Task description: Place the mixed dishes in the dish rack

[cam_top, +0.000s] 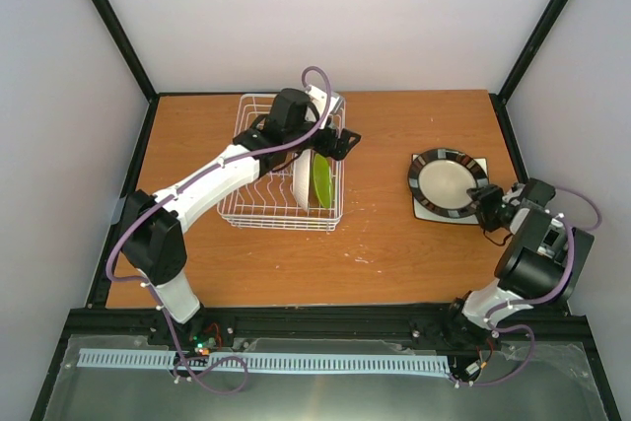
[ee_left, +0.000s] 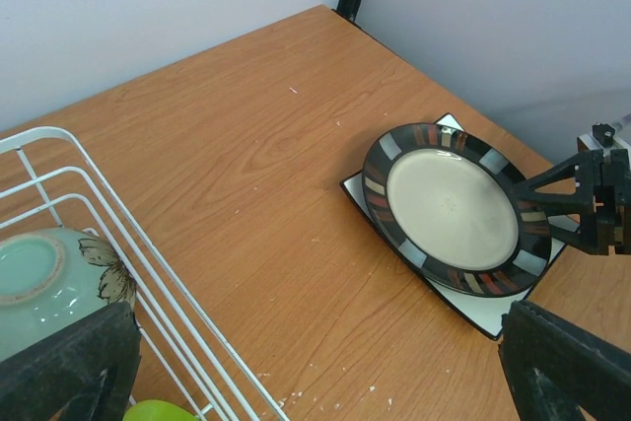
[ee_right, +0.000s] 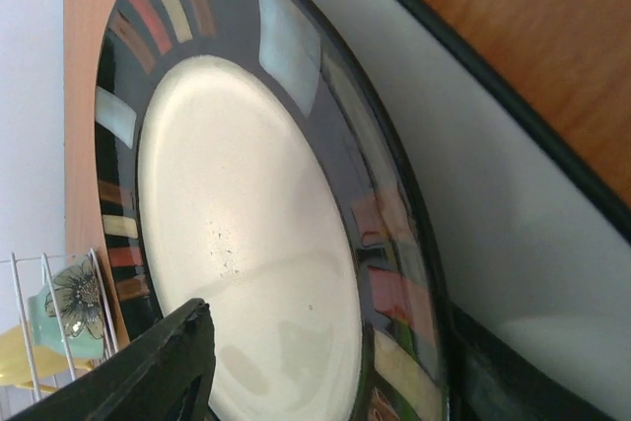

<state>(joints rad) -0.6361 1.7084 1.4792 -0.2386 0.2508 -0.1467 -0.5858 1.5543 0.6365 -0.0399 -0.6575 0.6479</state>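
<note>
The white wire dish rack (cam_top: 258, 206) holds a white plate (cam_top: 301, 179) and a lime-green plate (cam_top: 321, 182) on edge. A pale grey-green cup (ee_left: 39, 278) and a yellow-tan mug (ee_right: 18, 360) also sit in it. The cream plate with a dark patterned rim (cam_top: 449, 182) lies flat to the right and fills the right wrist view (ee_right: 246, 224). My left gripper (cam_top: 343, 140) hangs open and empty over the rack's right side. My right gripper (ee_right: 325, 362) is open, its jaws standing either side of the plate's near rim, one over the cream centre and one outside the rim.
The patterned plate rests on a white square base with a dark edge (cam_top: 426, 210). Black frame posts and pale walls close in the table at the back and sides. Bare wood lies between the rack and the plate (ee_left: 296, 244).
</note>
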